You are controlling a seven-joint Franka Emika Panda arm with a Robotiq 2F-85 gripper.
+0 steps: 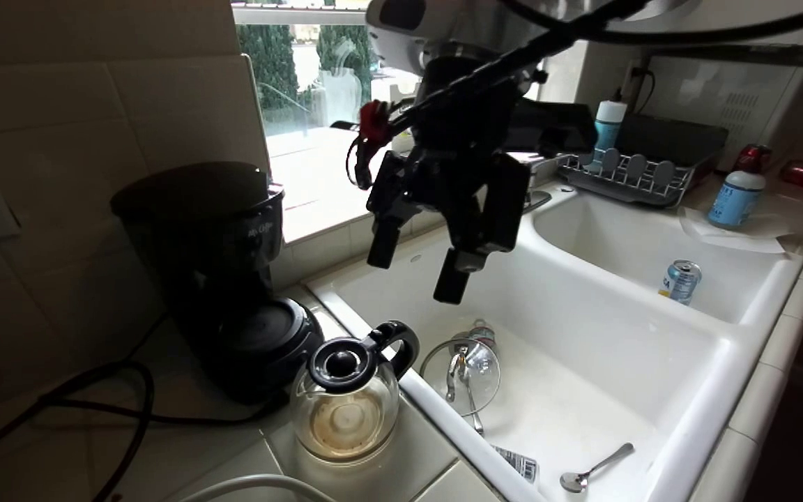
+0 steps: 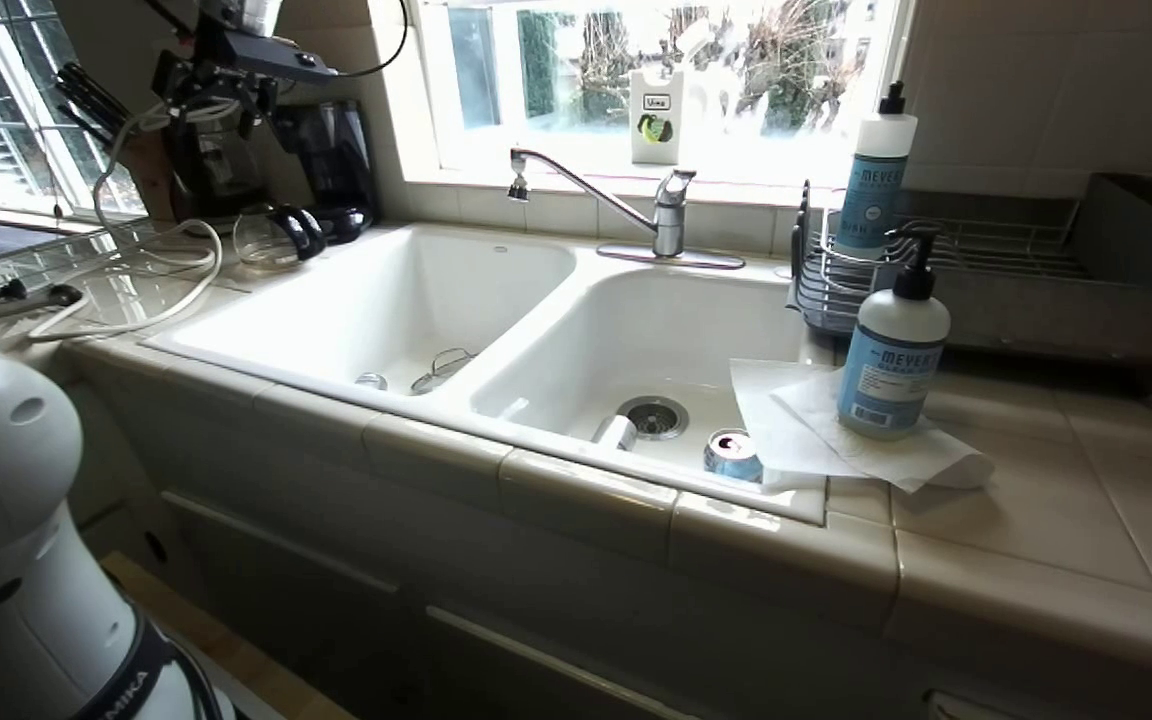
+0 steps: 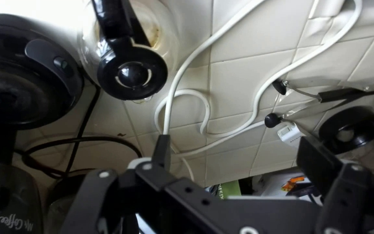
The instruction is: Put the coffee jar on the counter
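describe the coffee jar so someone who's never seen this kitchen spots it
Start at the white sink, then find the black coffee maker by its corner. On the tiled counter beside both sits the coffee jar, set apart from that machine by its round, clear glass body.

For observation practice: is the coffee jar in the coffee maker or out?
Out: the jar sits on the counter beside the coffee maker.

in an exterior view: gripper (image 1: 415, 262) ×1 @ dial centre | coffee jar (image 1: 347, 404) ×1 @ 7 o'clock | coffee maker (image 1: 213, 275) ×1 @ 9 o'clock | uncovered spoon (image 1: 587, 475) ×1 @ 5 o'clock | in an exterior view: sink basins (image 2: 666, 315) ×2 | faucet (image 2: 670, 215) ×1 @ 1 o'clock | blue-labelled bottles (image 2: 893, 350) ×2 @ 2 and 3 o'clock | upright blue can (image 2: 735, 462) ×1 @ 4 o'clock
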